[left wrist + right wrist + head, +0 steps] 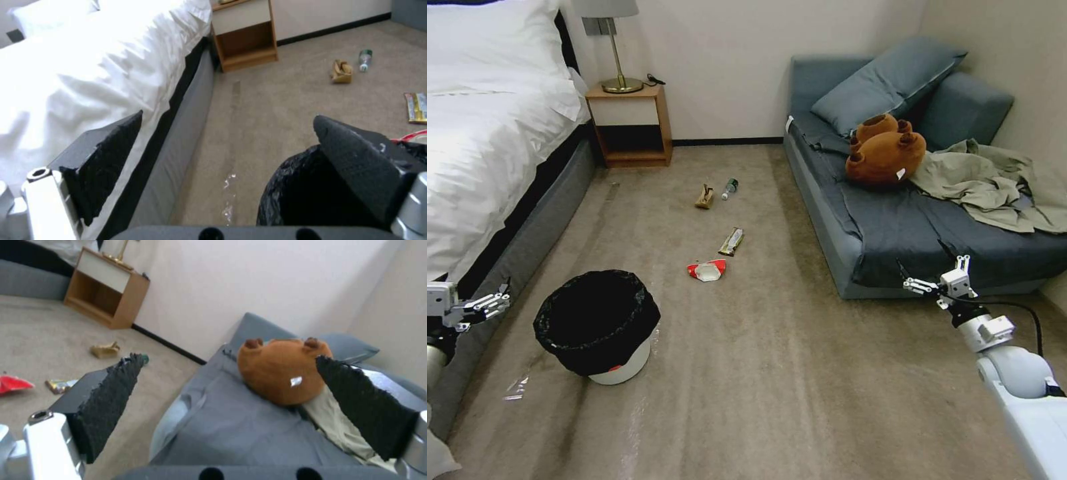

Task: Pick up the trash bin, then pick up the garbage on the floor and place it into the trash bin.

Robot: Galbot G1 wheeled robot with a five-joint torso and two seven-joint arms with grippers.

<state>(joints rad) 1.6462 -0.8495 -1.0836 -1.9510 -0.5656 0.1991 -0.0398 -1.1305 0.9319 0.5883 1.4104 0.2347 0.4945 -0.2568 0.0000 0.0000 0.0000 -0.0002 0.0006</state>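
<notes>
Left tool point(227, 150) wide open, empty

Left gripper point(231, 146) spread wide above carpet point(267, 110), between bed point(89, 66) and black-lined bin point(293, 190); litter beyond.

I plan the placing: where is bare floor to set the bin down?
Free: carpet between the trash bin and sofa, and in front of the red-and-white wrapper toward the camera. Crowded: the line of litter up to the bottle.
</notes>
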